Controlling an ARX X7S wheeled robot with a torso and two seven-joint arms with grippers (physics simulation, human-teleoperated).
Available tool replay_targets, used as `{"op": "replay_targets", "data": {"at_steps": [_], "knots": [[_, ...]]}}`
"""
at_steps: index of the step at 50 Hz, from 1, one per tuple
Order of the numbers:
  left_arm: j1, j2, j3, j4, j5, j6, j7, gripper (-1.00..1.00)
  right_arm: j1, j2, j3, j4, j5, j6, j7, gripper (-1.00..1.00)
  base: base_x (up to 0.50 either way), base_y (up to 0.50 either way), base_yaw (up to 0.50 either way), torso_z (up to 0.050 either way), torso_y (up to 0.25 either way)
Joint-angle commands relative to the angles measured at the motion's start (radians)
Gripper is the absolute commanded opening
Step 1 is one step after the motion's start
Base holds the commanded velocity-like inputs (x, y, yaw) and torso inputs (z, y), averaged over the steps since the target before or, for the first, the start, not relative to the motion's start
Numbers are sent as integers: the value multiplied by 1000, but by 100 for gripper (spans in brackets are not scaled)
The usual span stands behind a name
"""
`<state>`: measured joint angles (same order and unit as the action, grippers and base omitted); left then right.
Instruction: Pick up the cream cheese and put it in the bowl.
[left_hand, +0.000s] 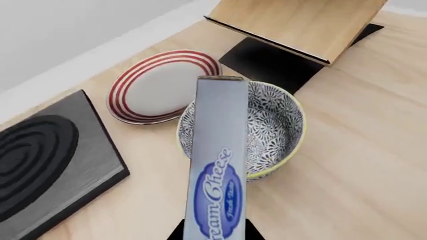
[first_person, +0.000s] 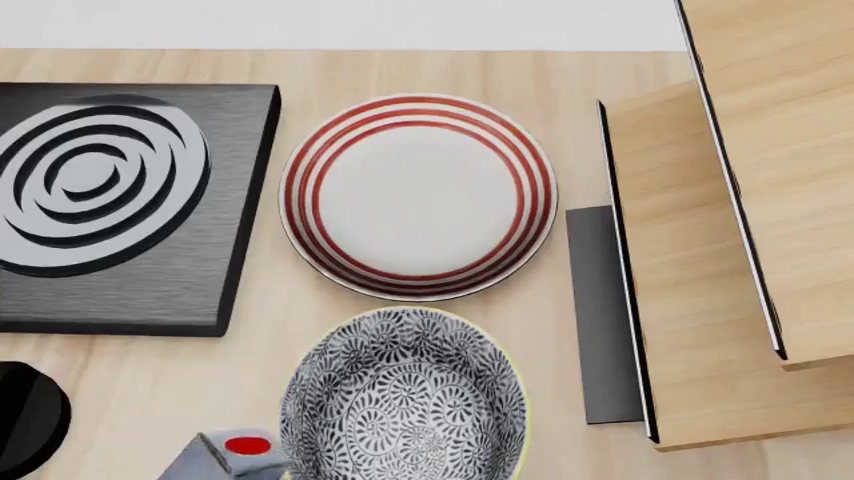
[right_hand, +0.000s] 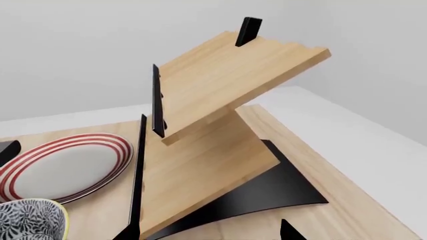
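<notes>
In the left wrist view my left gripper (left_hand: 215, 234) is shut on the cream cheese (left_hand: 217, 165), a silver-grey box with a blue oval label. The black fingers (left_hand: 175, 233) grip its near end. The box sticks out beside the bowl (left_hand: 275, 131), and its far end lies just left of the bowl's rim. The bowl is blue-and-white patterned with a yellowish rim. In the head view the bowl (first_person: 400, 400) stands at the bottom centre, with a grey corner bearing a red dot (first_person: 230, 452) by its left rim, likely the box. My right gripper (right_hand: 207, 236) is open and empty, facing the wooden rack.
A white plate with red rings (first_person: 418, 195) lies just behind the bowl. A black stove plate with a ringed burner (first_person: 107, 200) is at the left. A slanted wooden rack on a black base (first_person: 694, 260) stands at the right. A round black part (first_person: 20, 415) shows at the bottom left.
</notes>
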<state>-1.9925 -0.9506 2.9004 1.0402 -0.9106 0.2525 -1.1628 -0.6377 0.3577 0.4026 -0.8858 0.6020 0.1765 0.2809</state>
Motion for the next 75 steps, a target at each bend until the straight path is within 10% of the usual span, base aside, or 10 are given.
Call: {"op": "replay_targets", "data": {"at_steps": [1, 38, 44, 75], "knots": [[-231, 60, 239, 6, 50, 201, -110, -100, 0, -1, -6, 4, -4, -2, -2, 100, 0, 0, 0, 0, 0], [-322, 81, -94, -82, -376, 255, 139, -100, 9, 0, -17, 21, -10, -3, -3, 100, 0, 0, 0, 0, 0], [-344, -12, -365, -90, -648, 101, 294, -100, 5, 0, -19, 15, -13, -6, -5, 100, 0, 0, 0, 0, 0], [-117, 246, -500, -257, -695, 181, 300, -100, 15, 1, -35, 28, -22, -8, -7, 100, 0, 0, 0, 0, 0]]}}
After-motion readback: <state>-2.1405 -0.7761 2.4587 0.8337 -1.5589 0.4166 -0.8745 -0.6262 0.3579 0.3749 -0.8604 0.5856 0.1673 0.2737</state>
